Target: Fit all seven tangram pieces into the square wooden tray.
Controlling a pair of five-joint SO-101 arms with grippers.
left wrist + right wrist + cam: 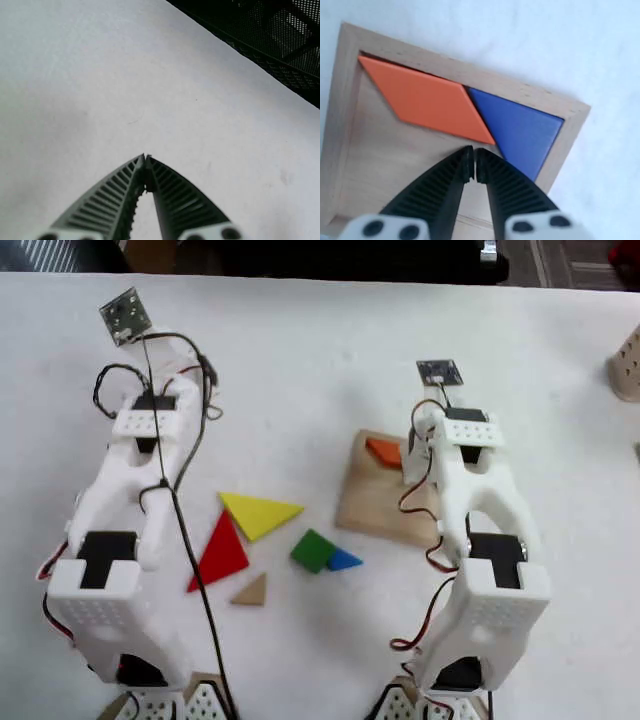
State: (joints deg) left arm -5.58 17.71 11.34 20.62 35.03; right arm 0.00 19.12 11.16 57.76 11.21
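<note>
- Tray [350, 125]: square, wooden, on the worktop [300, 370] under the right arm. It holds an orange parallelogram [432, 102] and a blue piece [522, 132], edge to edge along one rim.
- Loose pieces, between the arms: yellow triangle [259, 513], red triangle [221, 552], green square [313, 550] touching a small blue triangle [344, 560], tan triangle [251, 591].
- Right hand [471, 160]: fingers pressed together, empty, over the tray's bare floor.
- Left hand [145, 161]: fingers pressed together, empty, over bare worktop.
- Handling (judged): the pieces look thin, stiff, light and smooth, so they would likely slide when nudged. Pinch each across two opposite edges near its middle. The low profile offers little grip.
</note>
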